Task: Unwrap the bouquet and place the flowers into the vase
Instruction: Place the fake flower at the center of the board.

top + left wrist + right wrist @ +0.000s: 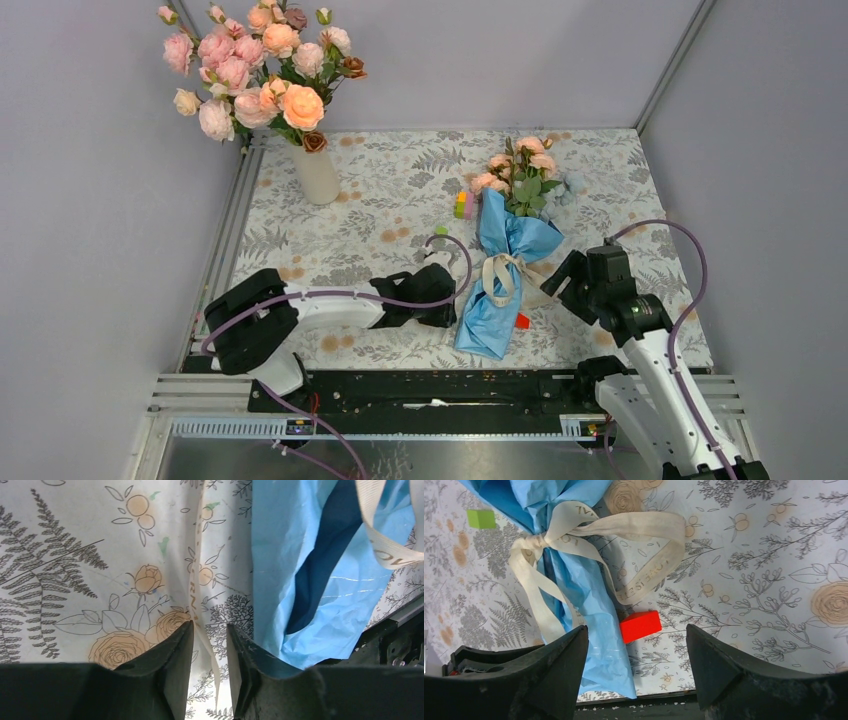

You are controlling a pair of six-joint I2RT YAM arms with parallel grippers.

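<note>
Left gripper (210,627) is narrowed but not clamped, a ribbon (196,580) tail lying between its fingers, seen only by its wrist camera. Bouquet (300,580) paper lies just to its right. Right gripper (637,630) gapes wide and empty over a red block (640,625). Only overhead shows the vase (317,175).

We see the bouquet (505,262) lying on the worktop (400,190) right of centre. The vase (317,175) stands at upper left. A small block (522,321) sits at the bouquet's lower right and another block (463,205) just left of its upper part.
</note>
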